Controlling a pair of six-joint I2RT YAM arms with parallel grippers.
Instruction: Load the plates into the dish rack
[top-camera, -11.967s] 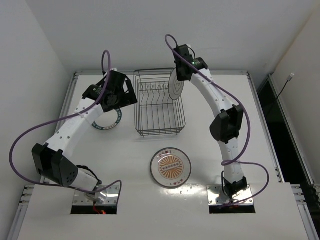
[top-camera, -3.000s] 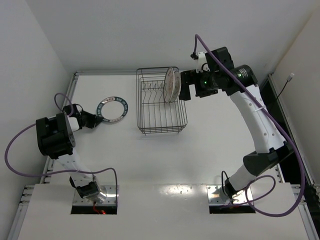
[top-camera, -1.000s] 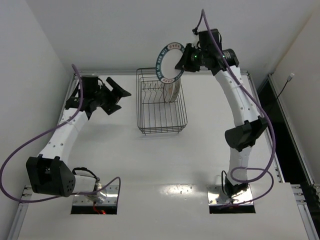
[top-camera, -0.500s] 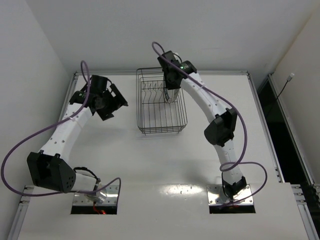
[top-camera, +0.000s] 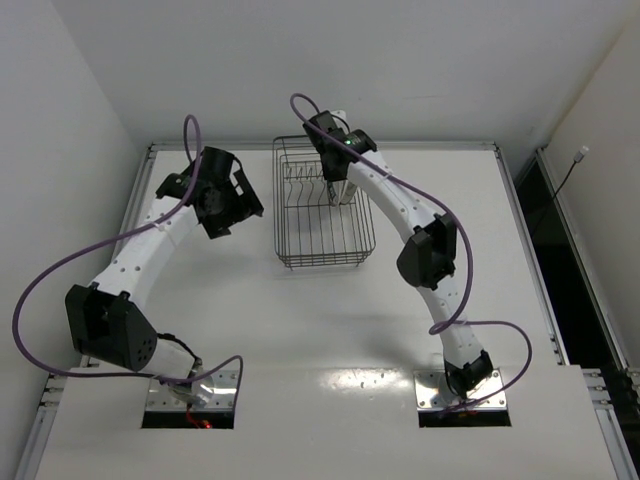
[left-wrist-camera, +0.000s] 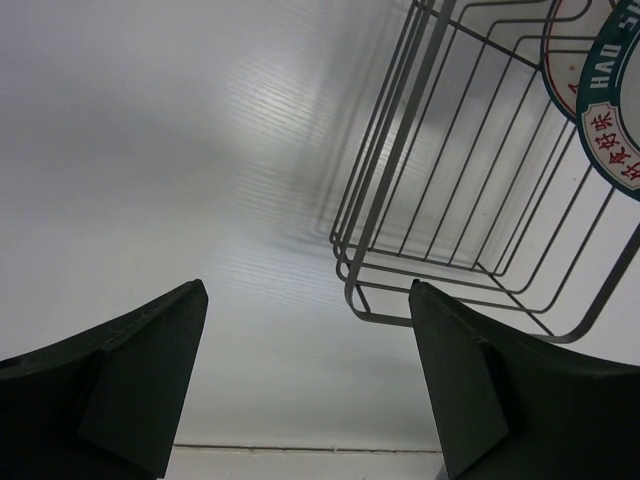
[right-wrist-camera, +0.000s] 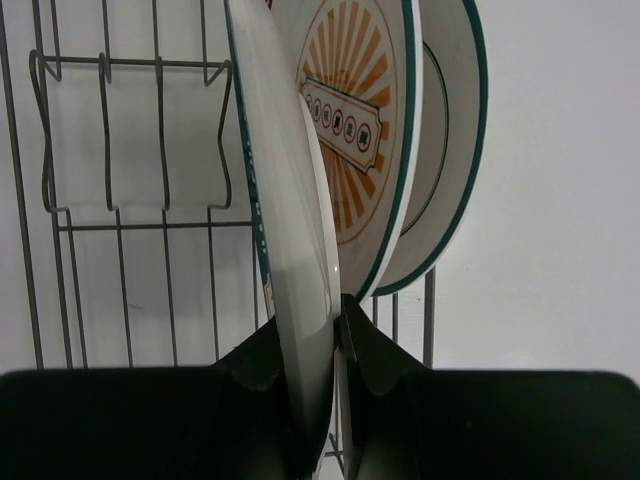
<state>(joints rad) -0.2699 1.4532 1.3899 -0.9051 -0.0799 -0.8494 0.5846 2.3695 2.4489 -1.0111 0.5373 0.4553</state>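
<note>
Lowered from where it hung high above the dish rack (top-camera: 320, 240) a second ago, the blue-teal rimmed plate (right-wrist-camera: 295, 220) now stands on edge inside it, at the upper centre of the top view. At the left of that view, the left tool (top-camera: 225, 195) hovers over the bench (top-camera: 500, 250), its jaws spread wide with nothing between them, facing the dish rack from well apart. In the right wrist view three plates stand upright: the blue-teal rimmed plate, the orange sunburst plate (right-wrist-camera: 355, 120) just beside it, then a third plate (right-wrist-camera: 455, 120) at the right. The right tool (right-wrist-camera: 337, 330) is pinched almost closed on the upper rim of the blue-teal rimmed plate.
</note>
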